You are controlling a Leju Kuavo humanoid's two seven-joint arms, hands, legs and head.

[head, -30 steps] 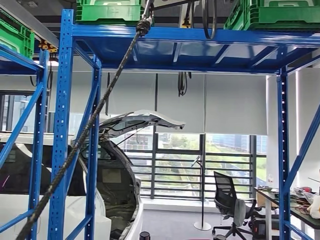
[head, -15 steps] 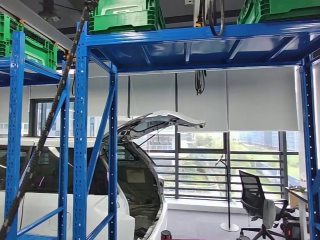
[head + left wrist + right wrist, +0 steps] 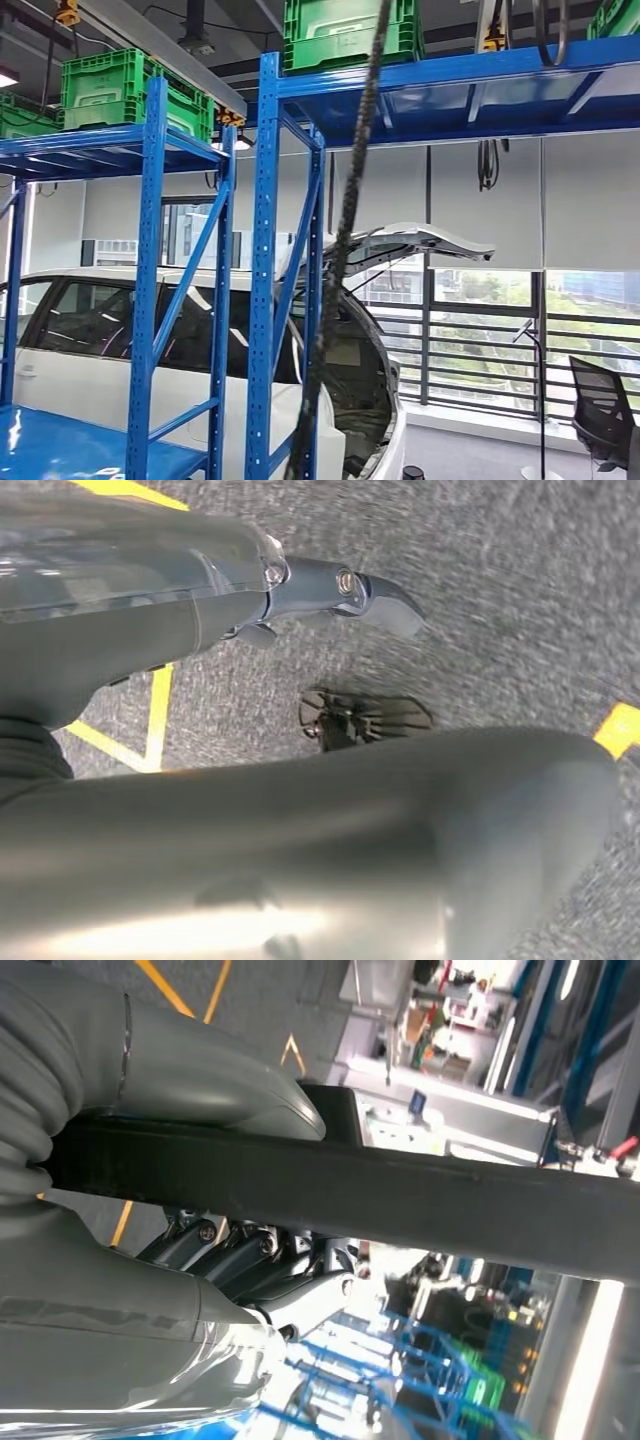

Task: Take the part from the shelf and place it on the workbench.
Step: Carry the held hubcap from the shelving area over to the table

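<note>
Right hand (image 3: 249, 1260) grips a long black bar-shaped part (image 3: 423, 1195), thumb over one face and dark fingers curled under the other, so the part runs straight out past the fingertips; I take this bar to be the task's part, already off the shelf; left hand (image 3: 226, 620) hangs over grey floor (image 3: 513, 610) with yellow tape lines (image 3: 158, 715), nothing seen in it, one dark finger extended, though how far the others are spread cannot be told; head view looks high at blue shelving (image 3: 264, 260) with green crates (image 3: 347, 30) on top, a white car (image 3: 113, 380) behind and a dark braided rope (image 3: 340, 240) across the front; judged step: carrying the part toward the table, a pale surface (image 3: 453, 1120) showing beyond the bar's far side in the right wrist view; to do it well, hold the grip firm, keep the bar level so its free end does not swing into the uprights, and set it down flat before opening the fingers.
</note>
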